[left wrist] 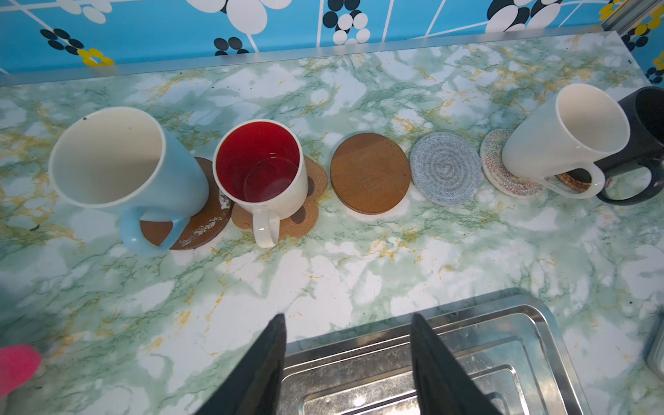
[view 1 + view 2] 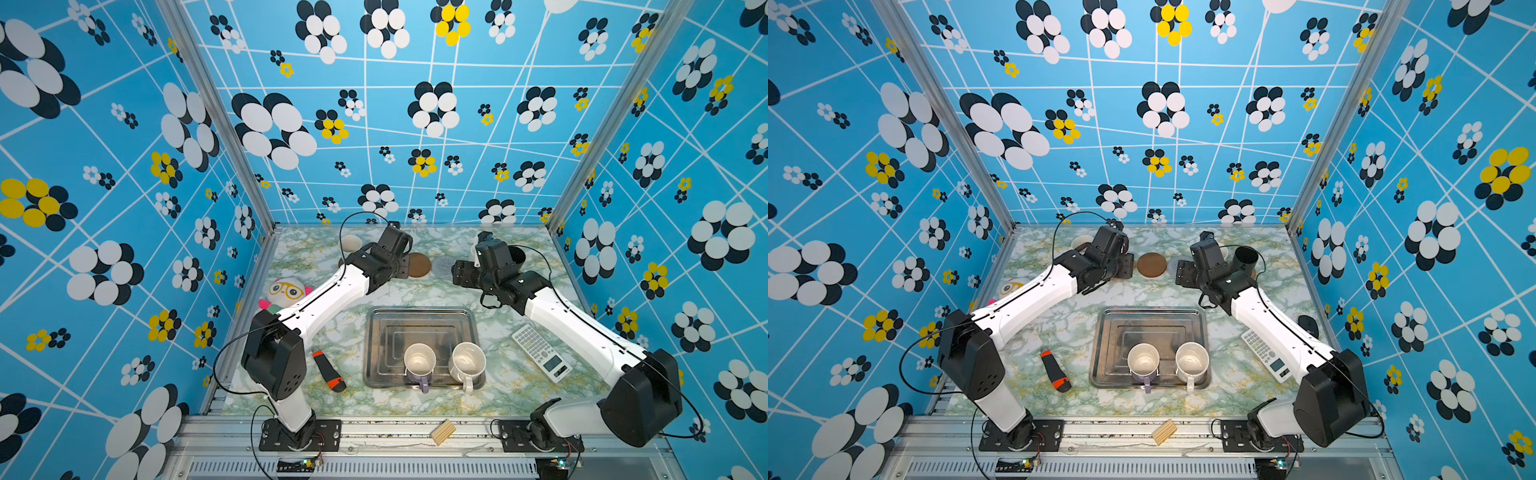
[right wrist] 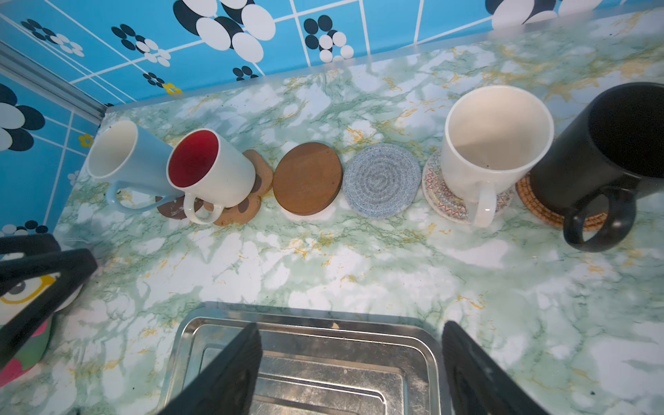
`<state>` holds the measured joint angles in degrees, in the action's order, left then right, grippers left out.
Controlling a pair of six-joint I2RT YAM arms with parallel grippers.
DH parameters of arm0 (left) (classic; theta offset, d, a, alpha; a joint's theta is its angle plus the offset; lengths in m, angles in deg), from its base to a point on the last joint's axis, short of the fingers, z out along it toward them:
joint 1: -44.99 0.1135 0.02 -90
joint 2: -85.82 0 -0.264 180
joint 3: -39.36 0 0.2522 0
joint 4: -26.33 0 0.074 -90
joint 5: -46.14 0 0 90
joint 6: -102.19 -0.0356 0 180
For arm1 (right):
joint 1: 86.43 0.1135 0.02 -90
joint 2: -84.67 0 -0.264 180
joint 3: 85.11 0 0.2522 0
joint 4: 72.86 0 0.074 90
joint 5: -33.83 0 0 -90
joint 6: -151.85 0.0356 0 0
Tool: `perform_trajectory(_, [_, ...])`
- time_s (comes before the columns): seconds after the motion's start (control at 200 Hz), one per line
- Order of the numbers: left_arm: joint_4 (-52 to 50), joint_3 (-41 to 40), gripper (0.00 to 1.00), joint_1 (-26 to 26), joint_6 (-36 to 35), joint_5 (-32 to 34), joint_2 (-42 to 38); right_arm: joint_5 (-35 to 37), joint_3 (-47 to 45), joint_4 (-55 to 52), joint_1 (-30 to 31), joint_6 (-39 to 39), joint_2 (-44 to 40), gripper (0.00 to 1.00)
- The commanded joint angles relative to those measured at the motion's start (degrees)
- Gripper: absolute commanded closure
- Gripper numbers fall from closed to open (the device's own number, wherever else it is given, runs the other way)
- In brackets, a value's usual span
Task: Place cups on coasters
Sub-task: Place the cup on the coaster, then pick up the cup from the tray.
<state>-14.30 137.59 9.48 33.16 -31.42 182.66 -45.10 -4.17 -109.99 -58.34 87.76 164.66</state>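
Along the back of the table, a light blue cup [image 1: 125,161] stands on a dark brown coaster [image 1: 204,222]. A red-lined white cup [image 1: 260,169] stands on a tan paw coaster [image 1: 309,212]. A brown disc coaster [image 1: 370,173] and a grey woven coaster [image 1: 445,169] lie bare. A cream cup [image 3: 492,143] sits on the whitish woven coaster [image 3: 442,194], a black cup [image 3: 611,154] on the rattan coaster [image 3: 531,204]. A lavender cup [image 2: 419,365] and a cream-white cup [image 2: 467,363] stand in the steel tray [image 2: 419,320]. My left gripper [image 1: 346,319] and right gripper [image 3: 350,325] hang open and hold nothing, over the tray's far edge.
A plush toy [image 2: 286,291] lies at the left under my left arm. An orange-and-black tool [image 2: 328,370] lies left of the tray, a calculator [image 2: 540,353] right of it. A small wooden block [image 2: 442,432] rests on the front rail.
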Motion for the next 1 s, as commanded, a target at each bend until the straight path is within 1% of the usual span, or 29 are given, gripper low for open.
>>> perform_trajectory(0.0, [5.4, -3.1, 0.43, -0.2, -0.1, -0.3, -3.2, 2.4, 1.9, -4.3, 0.5, -1.0, -2.3, 0.19])
perform_trajectory(0.26, [12.4, -10.7, 0.42, -0.5, -0.3, -1.6, -8.3, 4.4, 2.9, -9.7, 3.3, -1.5, -3.8, 0.2])
perform_trajectory(0.465, [15.8, -15.0, 0.38, -0.5, -1.2, -2.0, -12.5, 2.4, 2.7, -16.2, 5.9, -1.7, -5.4, 0.22])
perform_trajectory(0.66, [18.2, -18.4, 0.35, -0.4, -1.4, -1.5, -15.7, 1.5, 2.5, -27.3, 8.8, -1.7, -9.0, 0.24])
perform_trajectory(0.805, [19.0, -19.6, 0.34, -0.3, -1.2, -1.6, -16.6, 4.1, 2.1, -37.6, 11.4, 0.4, -12.4, 0.26])
perform_trajectory(0.87, [19.3, -19.6, 0.33, -0.3, -1.1, -2.0, -16.5, 3.1, 1.1, -40.7, 12.4, 1.6, -14.4, 0.26])
perform_trajectory(0.995, [19.0, -19.3, 0.33, -0.3, -1.2, -2.7, -16.5, -1.1, -2.0, -44.2, 13.9, 4.4, -19.0, 0.27])
